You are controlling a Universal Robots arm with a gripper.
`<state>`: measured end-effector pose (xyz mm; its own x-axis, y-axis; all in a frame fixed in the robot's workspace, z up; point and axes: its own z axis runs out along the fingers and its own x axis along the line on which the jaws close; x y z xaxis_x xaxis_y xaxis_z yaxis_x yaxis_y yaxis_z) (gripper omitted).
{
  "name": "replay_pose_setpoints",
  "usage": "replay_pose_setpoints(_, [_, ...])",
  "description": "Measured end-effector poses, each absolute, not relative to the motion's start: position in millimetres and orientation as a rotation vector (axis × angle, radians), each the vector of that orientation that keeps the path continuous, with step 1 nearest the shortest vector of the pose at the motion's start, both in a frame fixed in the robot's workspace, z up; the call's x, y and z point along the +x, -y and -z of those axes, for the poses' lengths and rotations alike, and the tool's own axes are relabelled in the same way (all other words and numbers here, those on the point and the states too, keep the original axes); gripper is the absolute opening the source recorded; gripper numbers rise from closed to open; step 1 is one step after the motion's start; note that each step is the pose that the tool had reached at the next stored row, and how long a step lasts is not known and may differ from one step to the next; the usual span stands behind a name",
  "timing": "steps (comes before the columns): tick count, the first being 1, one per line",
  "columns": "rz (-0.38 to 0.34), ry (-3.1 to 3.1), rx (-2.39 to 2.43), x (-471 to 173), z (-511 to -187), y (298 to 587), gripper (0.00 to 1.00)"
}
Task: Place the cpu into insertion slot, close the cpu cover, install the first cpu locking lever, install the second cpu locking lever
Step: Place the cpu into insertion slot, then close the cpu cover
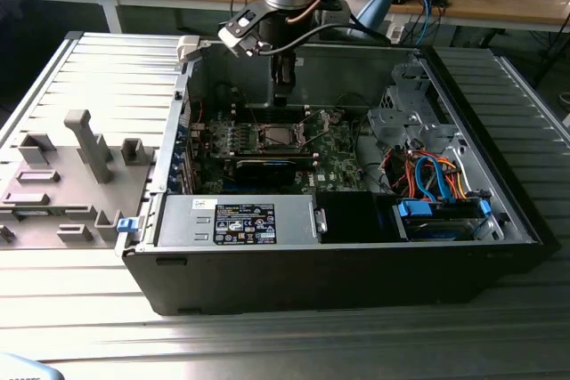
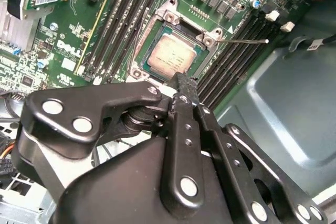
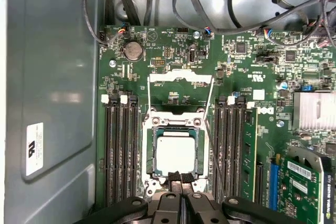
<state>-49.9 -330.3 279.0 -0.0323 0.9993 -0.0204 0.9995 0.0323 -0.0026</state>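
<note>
gripper (image 3: 181,176) fingers pressed together, empty, at socket (image 3: 150,150) edge | chip (image 3: 176,153) seated flat in socket | cover (image 3: 181,77) flipped open | judged step: closing cover; swing it down square, without nudging chip

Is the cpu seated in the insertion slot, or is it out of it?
In: in the first wrist view the cpu lies flat inside the insertion slot, within its metal rim.

Memory slots (image 3: 119,156) closely flank the insertion slot (image 3: 149,153).
</note>
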Motion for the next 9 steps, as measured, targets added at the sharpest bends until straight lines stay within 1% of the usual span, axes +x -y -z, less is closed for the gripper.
replay_pose_setpoints(9, [0.025, -2.248, 2.176, -49.9, -279.1, 330.3, 0.11])
